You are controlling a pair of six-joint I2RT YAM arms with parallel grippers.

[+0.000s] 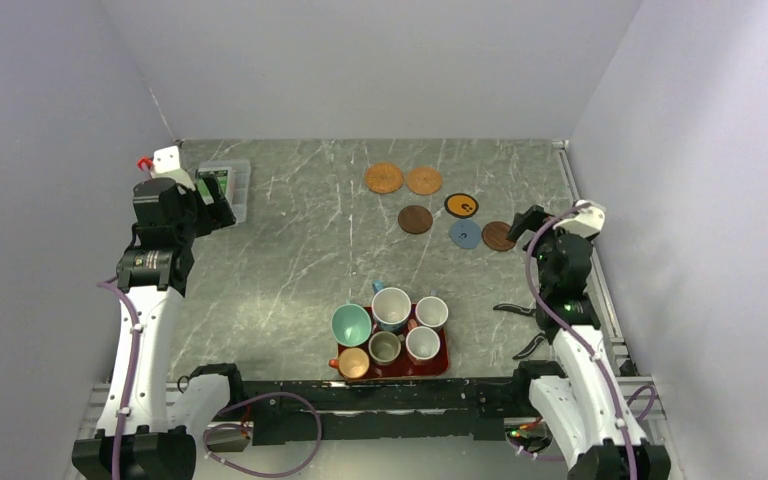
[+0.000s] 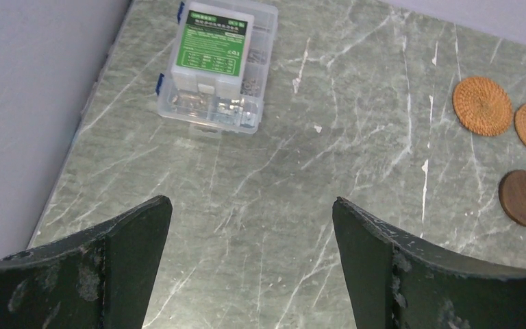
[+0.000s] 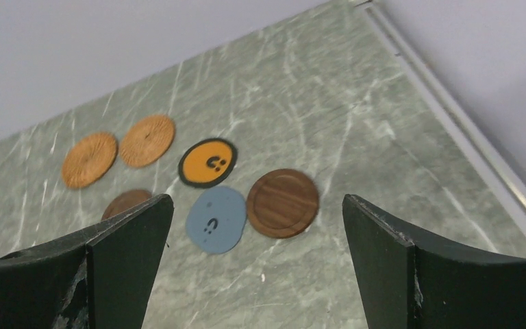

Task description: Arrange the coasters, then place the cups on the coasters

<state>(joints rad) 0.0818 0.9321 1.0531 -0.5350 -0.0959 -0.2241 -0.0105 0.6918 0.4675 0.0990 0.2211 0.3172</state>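
Right gripper [image 3: 257, 200] is hanging nearest, jaws standing spread wide and pinching nothing, beyond the tray [image 1: 447, 352] and to its right. It is looking down on the coasters [image 3: 207, 163], which are lying loose on the table beyond the tray. Two tan ones are lying farthest from the tray, and a black-and-orange coaster [image 1: 461, 205] and a dark brown one are lying nearer. A blue-grey coaster [image 3: 216, 219] and a brown coaster [image 3: 283, 203] are lying closest to the gripper (these two are touching at their edges, perhaps overlapping slightly). Left gripper [image 2: 252, 200] is hovering well off to the tray's far left, beside a clear box [image 2: 216, 68], its jaws also gaping and holding nothing. All six cups [image 1: 391, 308] are sitting packed together on the tray, none on a coaster yet.

By my reading, the arranging step is the one in hand and not yet begun: the coasters are lying bunched rather than spaced. The next move is probably calling for the right gripper to be reaching past the brown coaster, towards the right-hand tan one and the dark brown one. It would be catching a thin edge and sliding a disc clear of its neighbour, leaving room around each disc for a cup and its handle.
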